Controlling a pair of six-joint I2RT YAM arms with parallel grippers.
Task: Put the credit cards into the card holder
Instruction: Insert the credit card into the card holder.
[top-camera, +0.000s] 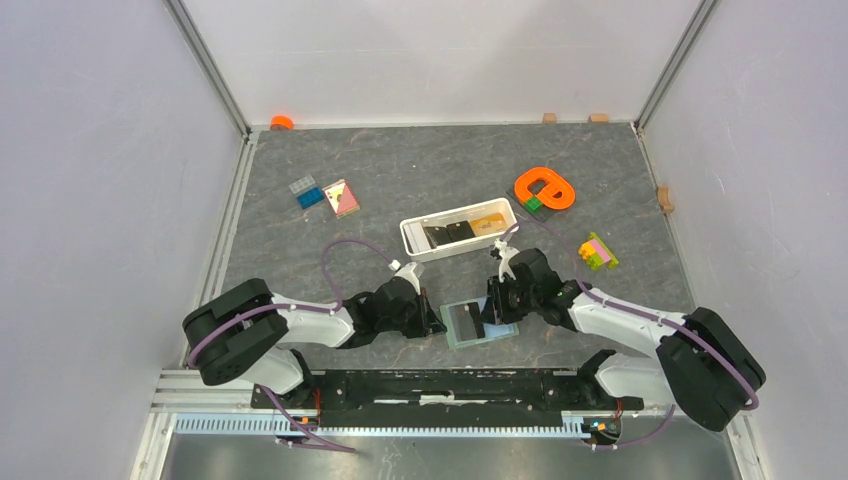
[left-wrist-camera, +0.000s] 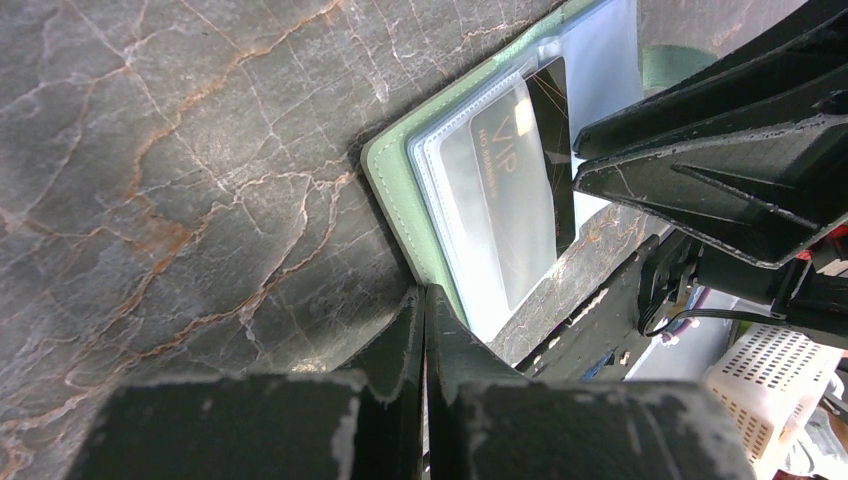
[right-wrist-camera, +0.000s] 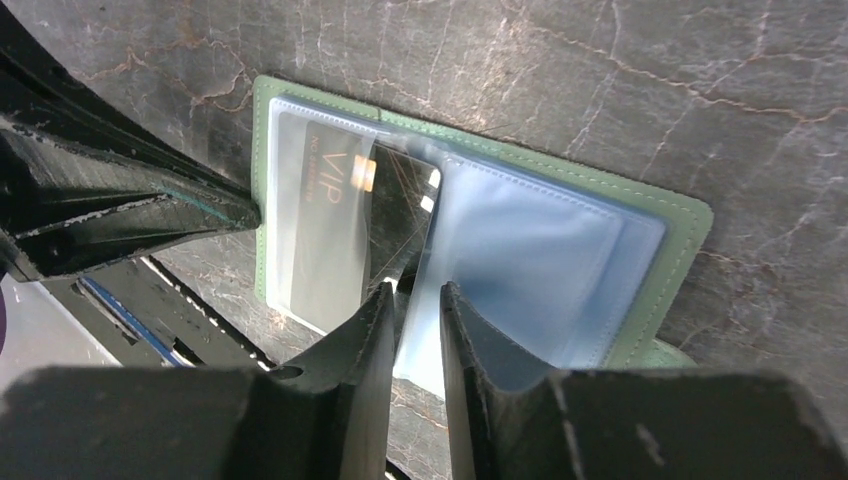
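The card holder (top-camera: 480, 322) lies open on the table between both grippers, with a sage-green rim (right-wrist-camera: 660, 260) and pale blue sleeves. A black credit card marked VIP (right-wrist-camera: 330, 220) sits mostly inside its left clear sleeve (left-wrist-camera: 515, 200). My left gripper (left-wrist-camera: 425, 292) is shut, and its tips press on the holder's green left edge (left-wrist-camera: 395, 190). My right gripper (right-wrist-camera: 415, 290) stands slightly open at the holder's middle fold, by the card's inner edge, with nothing clamped between its fingers. More credit cards, black (top-camera: 447, 233) and tan (top-camera: 490, 221), lie in the white tray (top-camera: 412, 236).
Beside the tray are an orange ring (top-camera: 545, 188) and a pile of coloured bricks (top-camera: 597, 251) on the right. Blue-grey blocks (top-camera: 306, 191) and a pink-yellow piece (top-camera: 342, 197) lie at the left. Walls enclose the table, and a metal rail (top-camera: 440, 385) runs along the near edge.
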